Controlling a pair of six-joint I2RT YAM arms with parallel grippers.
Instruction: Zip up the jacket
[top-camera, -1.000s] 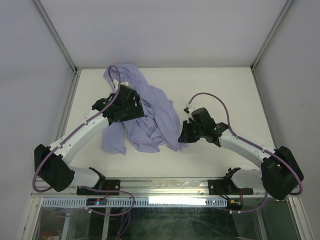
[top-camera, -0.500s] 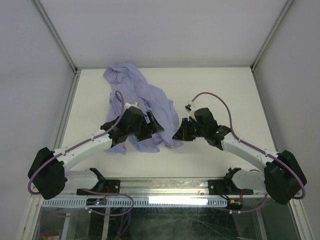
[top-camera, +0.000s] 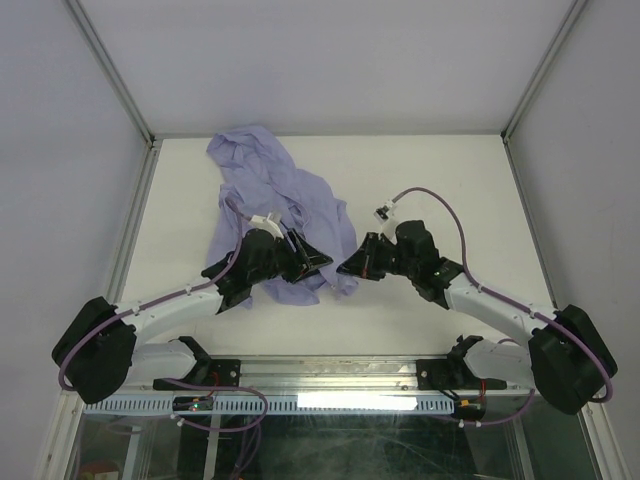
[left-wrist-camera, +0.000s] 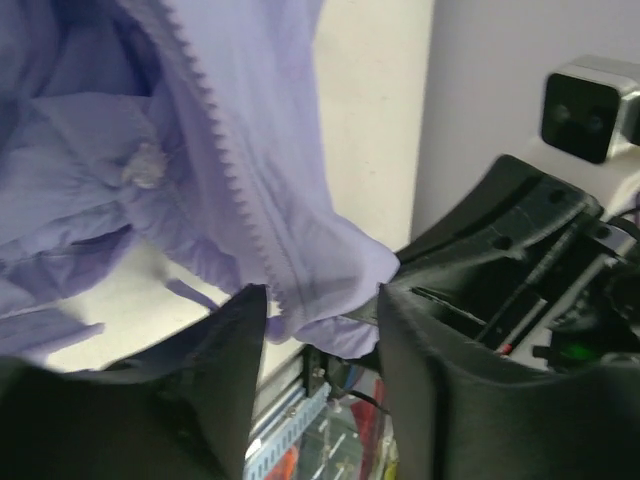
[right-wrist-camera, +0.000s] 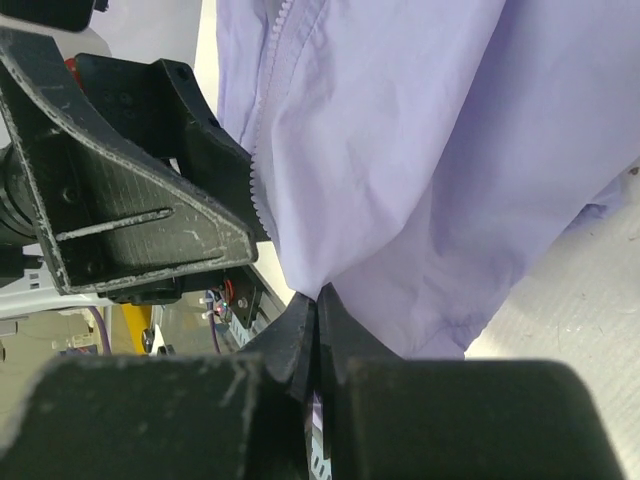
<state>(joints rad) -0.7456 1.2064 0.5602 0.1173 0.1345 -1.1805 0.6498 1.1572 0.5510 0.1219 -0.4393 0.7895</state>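
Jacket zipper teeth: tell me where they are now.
In the left wrist view the zipper teeth run diagonally down the jacket, ending between the open jaws of the left gripper.

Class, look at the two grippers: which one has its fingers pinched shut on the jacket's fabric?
The right gripper, jaws closed on a corner of the jacket. The left gripper has its jaws apart, with the zipper edge between them.

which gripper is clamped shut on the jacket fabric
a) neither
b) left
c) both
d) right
d: in the right wrist view the right gripper has its fingers pressed together on a fold of the jacket, while in the left wrist view the left gripper has its jaws apart, with the zipper edge lying loose between them.
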